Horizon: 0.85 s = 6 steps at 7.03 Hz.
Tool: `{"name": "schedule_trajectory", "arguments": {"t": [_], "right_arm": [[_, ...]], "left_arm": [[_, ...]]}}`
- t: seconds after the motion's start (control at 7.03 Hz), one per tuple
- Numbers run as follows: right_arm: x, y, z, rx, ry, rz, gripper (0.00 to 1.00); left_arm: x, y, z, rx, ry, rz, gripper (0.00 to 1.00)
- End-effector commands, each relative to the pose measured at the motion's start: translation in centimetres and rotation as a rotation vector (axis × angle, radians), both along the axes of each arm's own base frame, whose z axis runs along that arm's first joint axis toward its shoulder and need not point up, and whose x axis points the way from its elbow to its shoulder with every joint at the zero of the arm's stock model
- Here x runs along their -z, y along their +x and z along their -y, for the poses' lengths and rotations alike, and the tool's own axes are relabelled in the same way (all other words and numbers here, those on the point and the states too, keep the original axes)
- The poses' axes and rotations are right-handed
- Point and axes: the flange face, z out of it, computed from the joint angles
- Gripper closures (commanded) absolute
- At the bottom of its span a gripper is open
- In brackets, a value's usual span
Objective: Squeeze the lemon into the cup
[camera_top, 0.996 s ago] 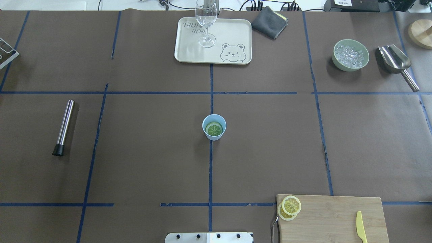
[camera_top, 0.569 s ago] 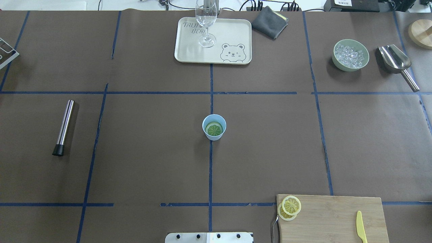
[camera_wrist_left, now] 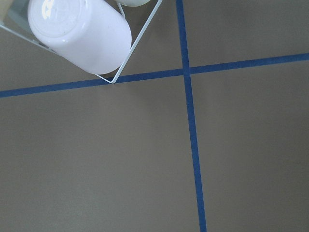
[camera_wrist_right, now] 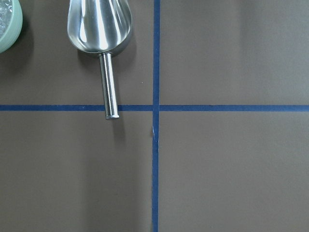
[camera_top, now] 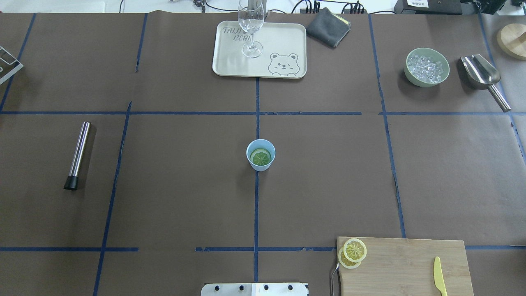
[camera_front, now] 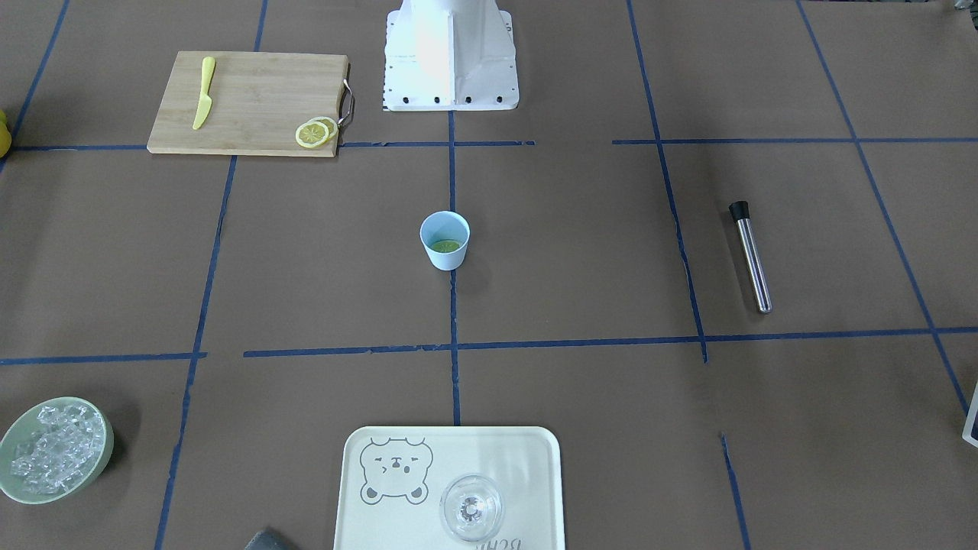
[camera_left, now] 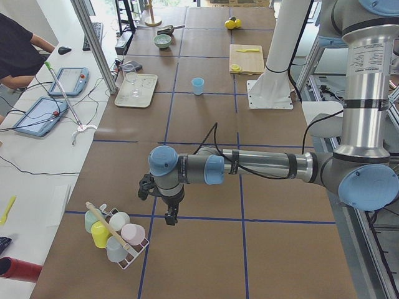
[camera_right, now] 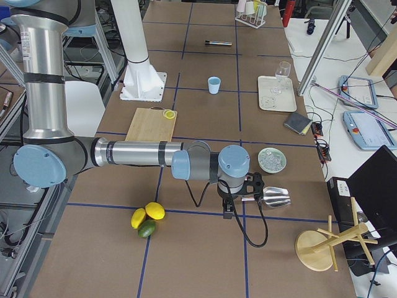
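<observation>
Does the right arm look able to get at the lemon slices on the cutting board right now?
Probably yes. The lemon slices lie uncovered on the cutting board, nothing above them; the right gripper hangs near the scoop.

Brown paper-covered table [camera_top: 185,185] gridded with blue tape [camera_top: 256,205]; white bench [camera_left: 43,149] alongside

Lime slice [camera_top: 260,156], seemingly flat, inside upright cup [camera_front: 445,260].
</observation>
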Motion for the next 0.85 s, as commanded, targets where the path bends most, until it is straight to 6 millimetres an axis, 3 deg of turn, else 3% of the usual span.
{"name": "schedule_trajectory", "arguments": {"t": [0.0,0.71], "right_arm": [[0.22,0.01,0.15,0.0,0.004,0.0,0.0],[0.23,0.0,0.15,0.0,0.004,0.001,0.0]], "left_arm": [[-0.53,0.01,-0.04,0.003,-0.002,-0.001,0.0],[-0.32,0.22,-0.06,0.028,-0.019,-0.03,0.0]]}}
